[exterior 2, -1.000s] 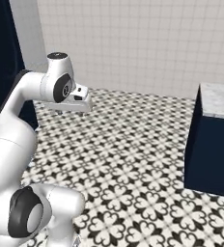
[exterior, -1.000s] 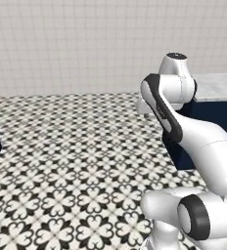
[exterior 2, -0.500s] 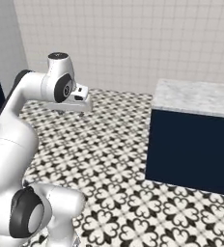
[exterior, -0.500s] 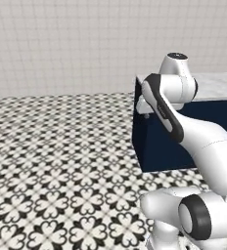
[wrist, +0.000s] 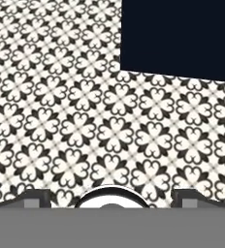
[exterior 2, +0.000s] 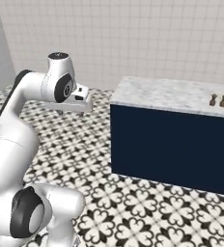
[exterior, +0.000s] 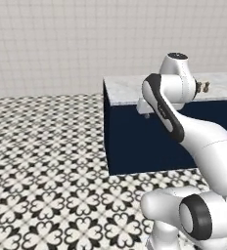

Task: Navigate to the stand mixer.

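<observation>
Glossy white and curved, with dark bands at its joints, the robot arm folds up and forward, carrying its two-finger gripper (exterior 2: 71,112) low in front of it above the floor. In the hand view the gripper's (wrist: 112,198) two small dark finger tips (wrist: 37,197) stand wide apart with nothing between them, so the claw is released and empty. In the left base view the gripper (exterior: 146,114) is mostly hidden behind the arm's own upper link.

The floor (exterior: 42,146) is smooth tile with a repeating black-and-white floral pattern. Behind it stands a wall of small pale square tiles (exterior: 61,44).

A box-shaped kitchen island stands ahead, with flat dark navy sides (exterior 2: 172,144) and a pale grey veined marble top (exterior 2: 167,91). Two tiny brown shakers (exterior 2: 218,100) stand side by side near the far right of that top. In the left base view the arm's raised upper part partly covers the marble top (exterior: 125,90) and the shakers (exterior: 202,87). In the hand view, a navy side of the island (wrist: 177,38) fills the upper right corner.

Compared with half a second ago, the whole scene has shifted in both base views, which is the camera riding on the driving base. The island now sits nearer the middle of each view and shows more of its front. The arm holds the same folded pose.
</observation>
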